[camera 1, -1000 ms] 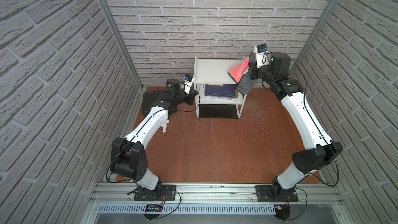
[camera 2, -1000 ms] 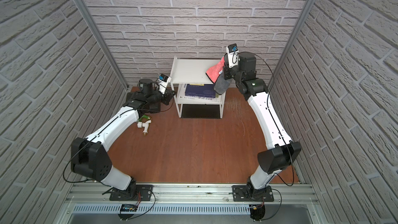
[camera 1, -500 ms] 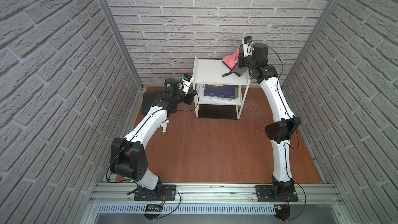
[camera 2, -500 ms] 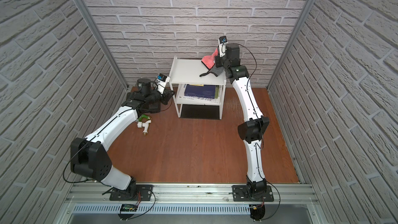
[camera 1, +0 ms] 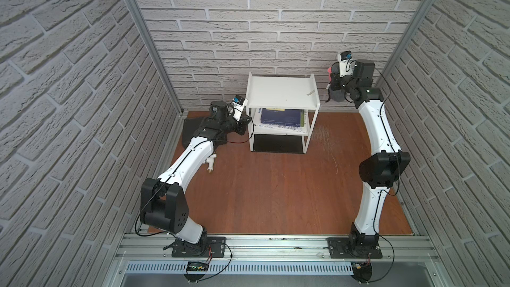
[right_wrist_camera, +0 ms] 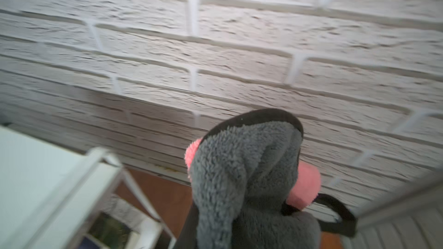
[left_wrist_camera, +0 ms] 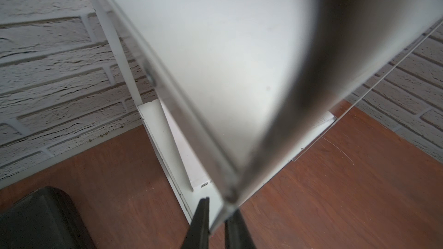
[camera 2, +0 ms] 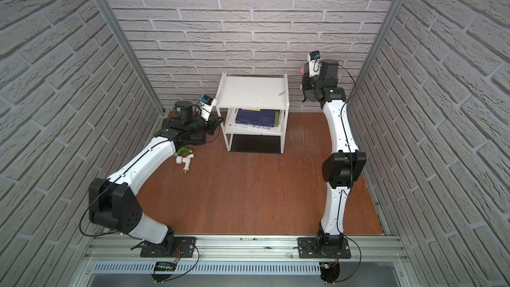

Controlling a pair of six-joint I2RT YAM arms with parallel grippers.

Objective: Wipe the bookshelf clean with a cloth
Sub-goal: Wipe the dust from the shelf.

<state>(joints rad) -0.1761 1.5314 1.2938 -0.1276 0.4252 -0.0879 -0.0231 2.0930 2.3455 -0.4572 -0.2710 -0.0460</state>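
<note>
Brick-walled cell, wooden tabletop [camera 1: 276,189]: bookshelf [camera 1: 281,92] at rear. Left tool [left_wrist_camera: 215,223] pinches its frame corner; right tool [camera 1: 332,89], beside it, clamps the cloth [right_wrist_camera: 247,176]

White bookshelf [camera 1: 281,91], grey-and-pink black-edged cloth [right_wrist_camera: 249,171], blue book [camera 1: 280,115], reddish-brown wood-grain floor [camera 1: 276,189].

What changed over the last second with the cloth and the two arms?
The right tool carried the cloth from the shelf's right side over the top board's back corner, then swung off to the right; it now hangs beside the bookshelf, near the back wall, clear of the board. Nothing was let go. The left tool stayed clamped on the shelf's left frame; the books did not move.
</note>
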